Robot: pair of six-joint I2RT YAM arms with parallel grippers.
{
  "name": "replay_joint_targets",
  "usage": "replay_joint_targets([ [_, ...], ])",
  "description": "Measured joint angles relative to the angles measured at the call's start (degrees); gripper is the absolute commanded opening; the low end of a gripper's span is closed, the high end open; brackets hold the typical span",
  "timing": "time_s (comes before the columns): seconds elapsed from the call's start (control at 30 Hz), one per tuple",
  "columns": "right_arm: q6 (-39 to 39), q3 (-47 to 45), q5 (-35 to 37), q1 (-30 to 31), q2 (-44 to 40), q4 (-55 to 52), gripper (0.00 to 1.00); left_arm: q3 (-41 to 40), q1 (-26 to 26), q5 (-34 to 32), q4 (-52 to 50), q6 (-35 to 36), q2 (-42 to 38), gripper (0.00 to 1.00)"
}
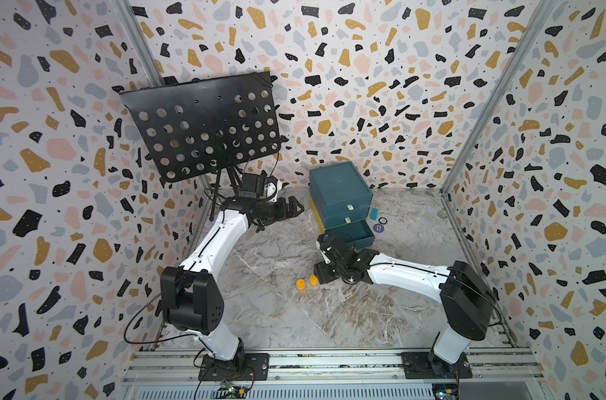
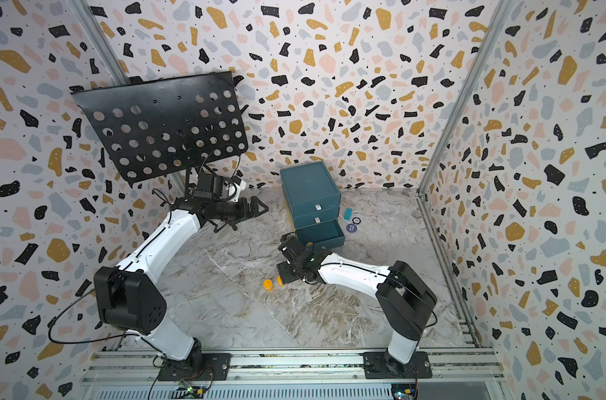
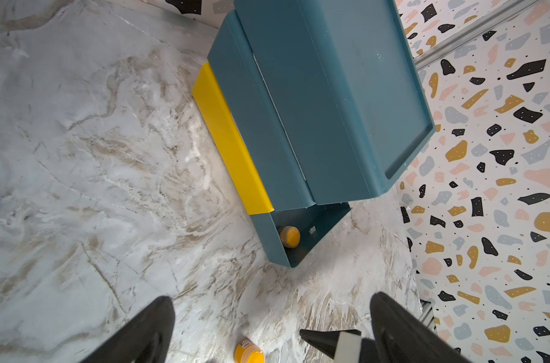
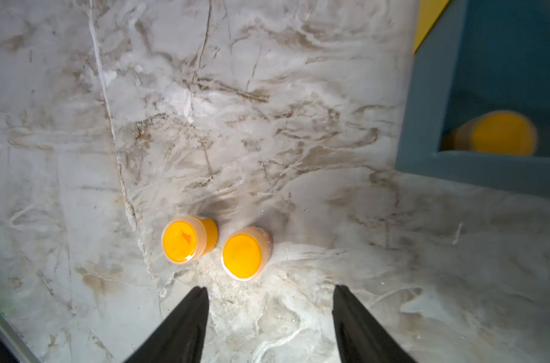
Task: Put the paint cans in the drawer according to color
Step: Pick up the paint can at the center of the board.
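An orange paint can (image 4: pixel 242 254) and its neighbour (image 4: pixel 179 240) stand just apart near the middle of the tabletop (image 4: pixel 78 141). A third can (image 4: pixel 500 133) is seen in the open bottom drawer (image 4: pixel 424 125). The right end effector (image 4: pixel 269 289) is held spread wide, empty, nearby. Only the nearer can should be straddled, centred, so the neighbour is not toppled.

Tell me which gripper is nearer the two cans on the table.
Right. The right gripper hangs just beside the cans, jaws open; the left gripper is far off, near the drawer box.
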Motion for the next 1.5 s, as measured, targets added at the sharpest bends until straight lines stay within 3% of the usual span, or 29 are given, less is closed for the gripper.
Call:
replay_joint_targets([
  [0.77, 1.4, 5.7, -0.8, 1.6, 10.1, -0.7, 0.64, 0.0, 0.4, -0.3, 0.1, 0.0, 0.0, 1.00],
  [1.17, 1.8, 5.9, 0.8, 1.8, 11.6, -0.7, 0.38, 0.0, 0.6, -0.2, 0.2, 0.0, 0.0, 1.00],
  [1.5, -0.2, 4.7, 7.2, 1.6, 4.8, -4.4, 0.33, 0.0, 0.6, 0.1, 0.3, 0.0, 0.0, 1.00],
])
